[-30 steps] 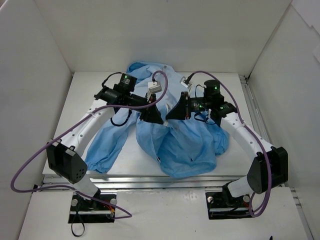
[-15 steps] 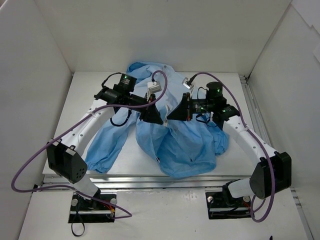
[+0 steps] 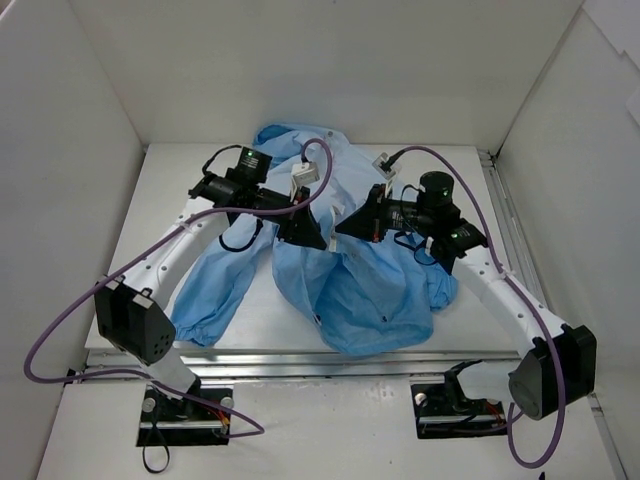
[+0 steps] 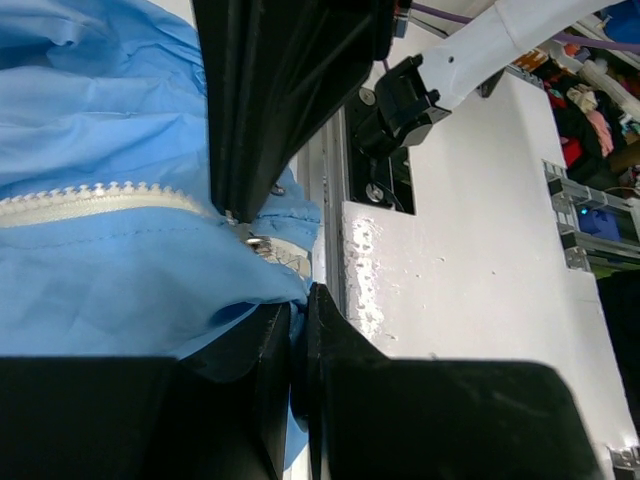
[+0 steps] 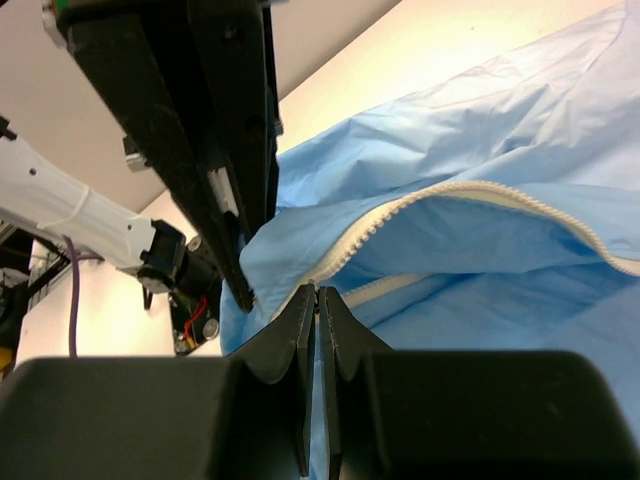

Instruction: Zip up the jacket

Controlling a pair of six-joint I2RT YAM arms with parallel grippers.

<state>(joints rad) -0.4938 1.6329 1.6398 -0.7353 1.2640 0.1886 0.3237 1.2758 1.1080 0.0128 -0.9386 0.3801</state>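
A light-blue hooded jacket (image 3: pixel 370 290) lies crumpled in the middle of a white bench (image 3: pixel 255 310), seen from above. One long sleeve (image 3: pixel 215 285) trails toward the near left corner. Two robot arms reach in from the near edge and meet over the garment's middle, their tips just beside each other.

In the left wrist view, the left fingers (image 4: pixel 335 335) are pressed together and pinch a fold of blue fabric at the jacket's edge. This is just below the white zipper (image 4: pixel 100 195) and its small metal slider (image 4: pixel 258 240).

In the right wrist view, the right fingers (image 5: pixel 290 345) are also pressed together, with their tips at the low end of the zipper. Whether they hold the slider's pull cannot be told. Beyond them the two rows of teeth part and curve away separately, so the front gapes open.

The task looks barely begun. The slider appears to sit near the bottom end, with one side held taut. Nearly the whole length is left to close.
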